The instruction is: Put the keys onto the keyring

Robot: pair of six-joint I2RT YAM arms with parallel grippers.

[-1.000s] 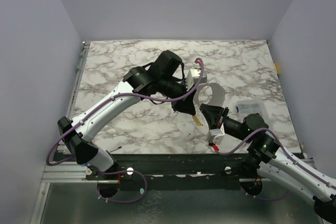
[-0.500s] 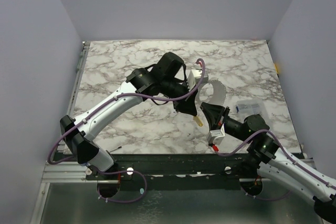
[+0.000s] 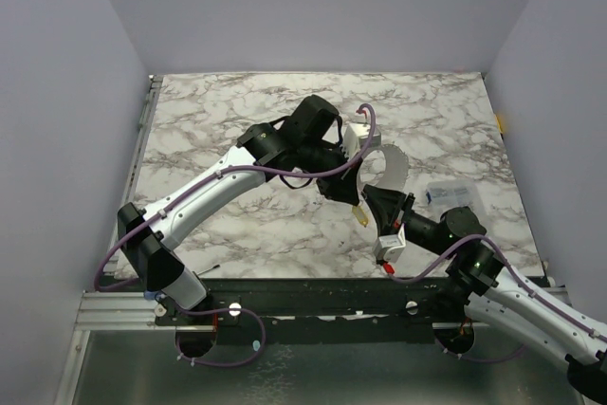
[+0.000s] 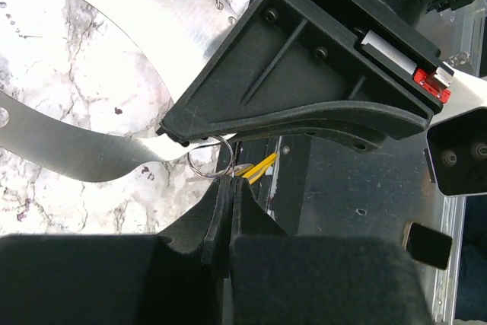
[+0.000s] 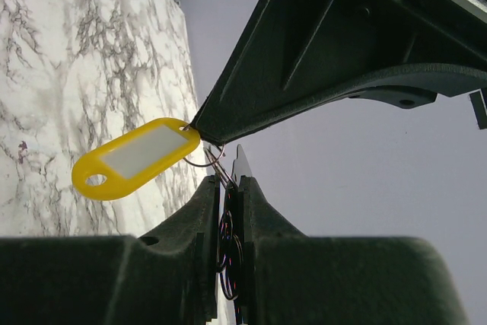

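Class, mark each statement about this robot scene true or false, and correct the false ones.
1. The left claw is wide open. False: it is shut.
2. The yellow tag is at the claw tips. True.
3. The right claw rests far from the left one. False: their tips meet.
4. A small wire ring sits between the tips. True.
5. The table is plain wood. False: it is marble-patterned.

I see white shells and black joints on left arm (image 3: pixel 197 196) and right arm (image 3: pixel 524 315), purple cable (image 3: pixel 366 116) along each. right gripper (image 4: pixel 175 136) is black ribbed plastic with recessed screws (image 4: pixel 272 14) and a red tab (image 4: pixel 426 80).
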